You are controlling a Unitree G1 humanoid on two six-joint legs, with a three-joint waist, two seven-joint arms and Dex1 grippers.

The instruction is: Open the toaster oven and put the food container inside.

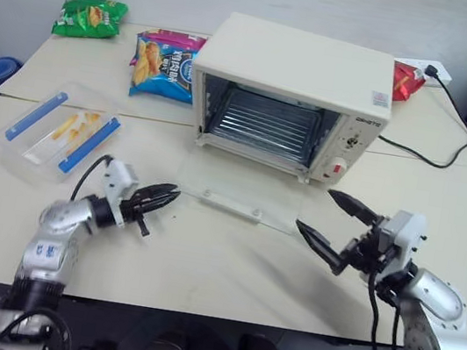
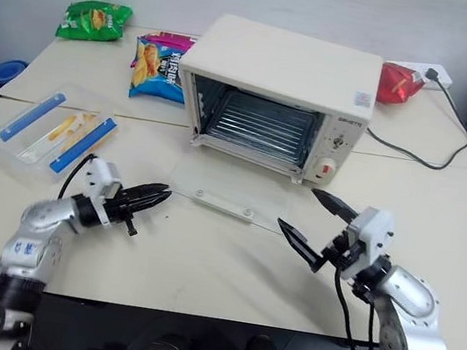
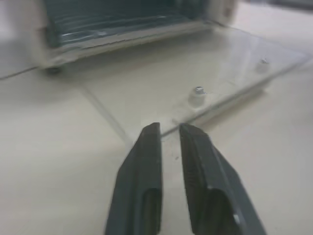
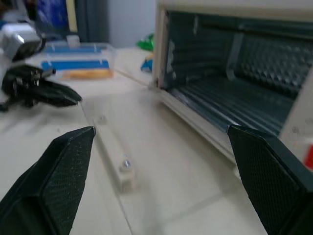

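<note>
The cream-white toaster oven stands at the back of the table. Its glass door is dropped flat onto the tabletop, and the wire rack inside is bare. The clear food container, with blue clip strips and yellow fries inside, rests on the table to the left, apart from both grippers. My left gripper points level at the door's front left corner, fingers a narrow gap apart with nothing between them. My right gripper hovers open wide by the door's front right corner, holding nothing.
A green snack bag, a blue one and a red one lie behind and beside the oven. A black cord runs from a power strip along the right. The table's front edge is just under my arms.
</note>
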